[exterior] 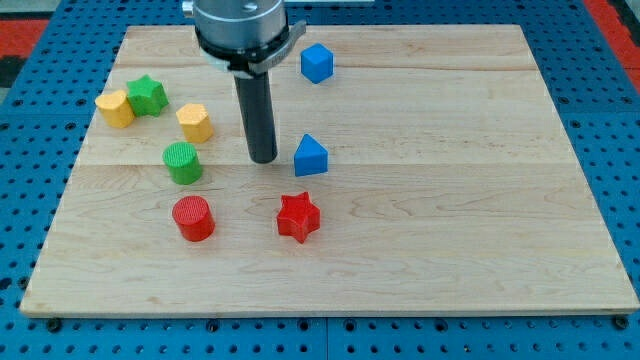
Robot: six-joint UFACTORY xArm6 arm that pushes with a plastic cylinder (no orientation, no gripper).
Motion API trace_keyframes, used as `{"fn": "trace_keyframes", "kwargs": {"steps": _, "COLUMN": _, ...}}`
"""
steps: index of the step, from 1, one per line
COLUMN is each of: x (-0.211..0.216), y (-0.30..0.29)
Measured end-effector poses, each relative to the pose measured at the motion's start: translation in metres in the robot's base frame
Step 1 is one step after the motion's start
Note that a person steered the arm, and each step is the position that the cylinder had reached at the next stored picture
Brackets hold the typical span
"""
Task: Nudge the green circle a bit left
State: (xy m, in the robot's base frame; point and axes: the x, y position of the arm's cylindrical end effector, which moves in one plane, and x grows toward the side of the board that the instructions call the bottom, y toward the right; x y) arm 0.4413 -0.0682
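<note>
The green circle (182, 162) is a ribbed green cylinder at the board's left middle. My tip (263, 159) is the lower end of the dark rod and stands to the circle's right, with a clear gap between them. It sits between the green circle and a blue triangular block (311, 156), closer to the blue one. Nothing touches the tip.
A yellow block (194, 122) lies just above the green circle, a red circle (193, 218) below it. A green star (147, 95) and another yellow block (115, 108) sit at the upper left. A red star (298, 217) and a blue cube (316, 63) lie further right. The wooden board (450, 200) ends near the view's left.
</note>
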Motion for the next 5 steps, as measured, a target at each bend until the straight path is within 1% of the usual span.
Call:
{"fn": "trace_keyframes", "kwargs": {"steps": 1, "x": 0.008, "y": 0.067}}
{"fn": "trace_keyframes", "kwargs": {"steps": 2, "x": 0.004, "y": 0.115}}
{"fn": "trace_keyframes", "kwargs": {"steps": 3, "x": 0.003, "y": 0.117}}
{"fn": "trace_keyframes", "kwargs": {"steps": 5, "x": -0.001, "y": -0.008}}
